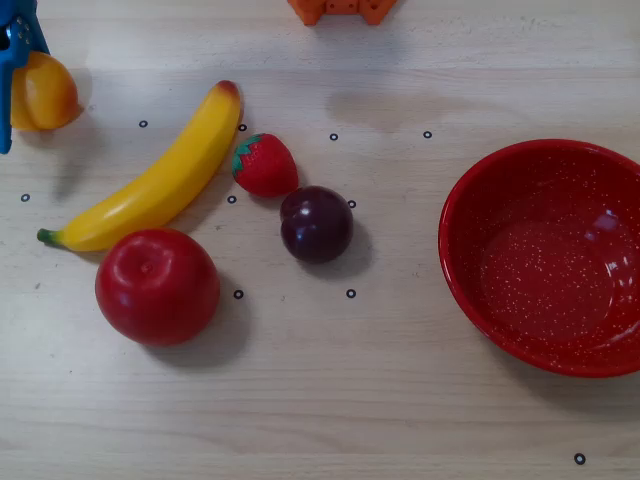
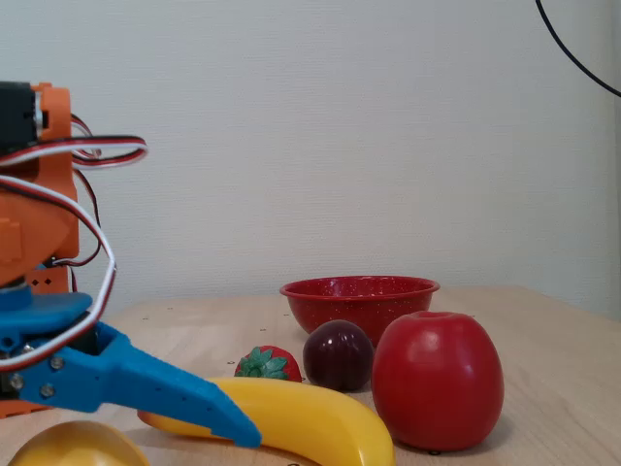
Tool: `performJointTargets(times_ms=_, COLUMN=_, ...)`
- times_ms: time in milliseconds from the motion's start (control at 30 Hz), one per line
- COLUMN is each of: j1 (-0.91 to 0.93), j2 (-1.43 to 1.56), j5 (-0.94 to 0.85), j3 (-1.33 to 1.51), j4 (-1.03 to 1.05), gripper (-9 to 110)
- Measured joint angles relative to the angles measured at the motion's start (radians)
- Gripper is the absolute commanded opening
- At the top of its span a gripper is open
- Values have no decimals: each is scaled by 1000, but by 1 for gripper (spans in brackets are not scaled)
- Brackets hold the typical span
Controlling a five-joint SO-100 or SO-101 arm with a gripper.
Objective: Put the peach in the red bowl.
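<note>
The round glossy yellow-orange toy peach (image 1: 48,92), at ten o'clock in the overhead view and well apart from the large speckled red bowl (image 1: 470,290) at three o'clock, looks light, hard and slippery, so the blue two-finger gripper (image 1: 12,75), whose spread I cannot tell, should pinch across its widest middle.

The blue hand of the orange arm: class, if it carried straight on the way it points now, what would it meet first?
Most likely the round yellow-orange peach: overhead, the blue hand is already coming down over its left side. Depth in the side view is unclear.
</note>
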Motion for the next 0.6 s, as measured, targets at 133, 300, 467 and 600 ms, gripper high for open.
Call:
performJointTargets(times_ms=133, j1=3, j2=0, j5=0, j3=0, j4=-11, gripper=64)
performJointTargets(times_ms=300, j1=6, j2=0, j5=0, j3=0, j4=-28, gripper=64)
performJointTargets(times_ms=467, j1=8, j2=0, j5=0, j3=0, j4=-26, gripper=64)
performJointTargets(times_ms=600, j1=6, j2=0, j5=0, j3=0, j4=-26, gripper=63)
